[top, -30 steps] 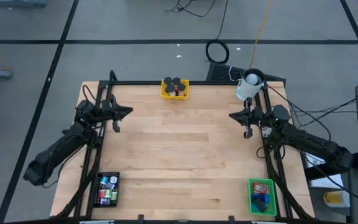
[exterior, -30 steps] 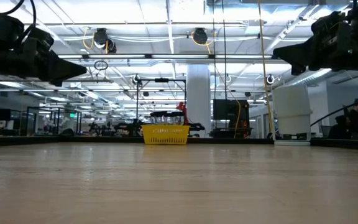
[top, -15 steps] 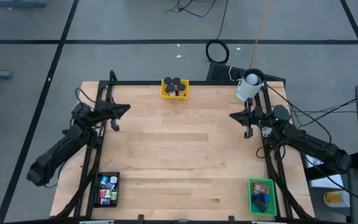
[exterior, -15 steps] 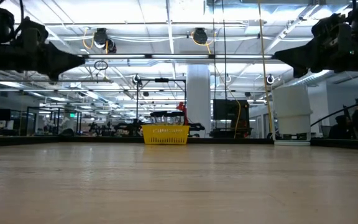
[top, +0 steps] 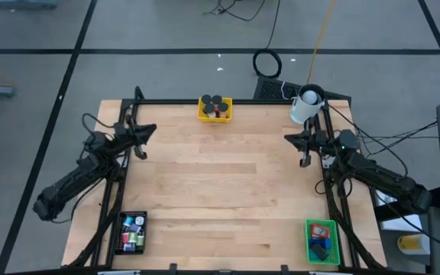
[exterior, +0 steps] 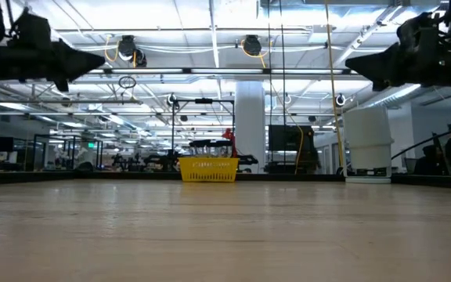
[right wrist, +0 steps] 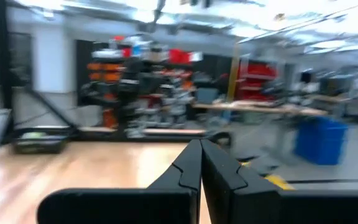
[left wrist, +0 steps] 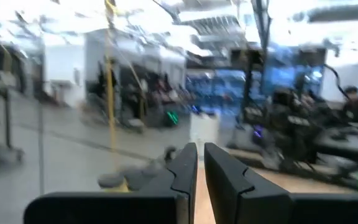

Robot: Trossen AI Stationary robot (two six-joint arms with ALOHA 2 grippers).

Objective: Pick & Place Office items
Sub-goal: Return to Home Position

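The office items lie in three mesh trays. Black round caps (top: pixel 211 101) and a red piece sit in the yellow tray (top: pixel 203 115) at the far edge. Blue, green and white blocks (top: pixel 132 229) fill the black tray (top: pixel 121 233) near left. Blue and red blocks (top: pixel 318 246) lie in the green tray (top: pixel 309 229) near right. My left gripper (top: pixel 153 128) (left wrist: pixel 201 152) hovers shut above the table's left side. My right gripper (top: pixel 286 138) (right wrist: pixel 201 146) hovers shut above the right side. Both point toward the table's middle and hold nothing.
A white cylindrical cup (top: pixel 306 105) (exterior: pixel 366 142) stands at the far right corner, just behind my right arm. The yellow tray (exterior: pixel 208 169) shows at the far edge in the low view. The wooden table top (top: pixel 220 183) between the arms is bare. Cables run beyond the far edge.
My left gripper has risen and drawn back a little toward the table's far left corner, staying shut. The trays and their items have kept still.
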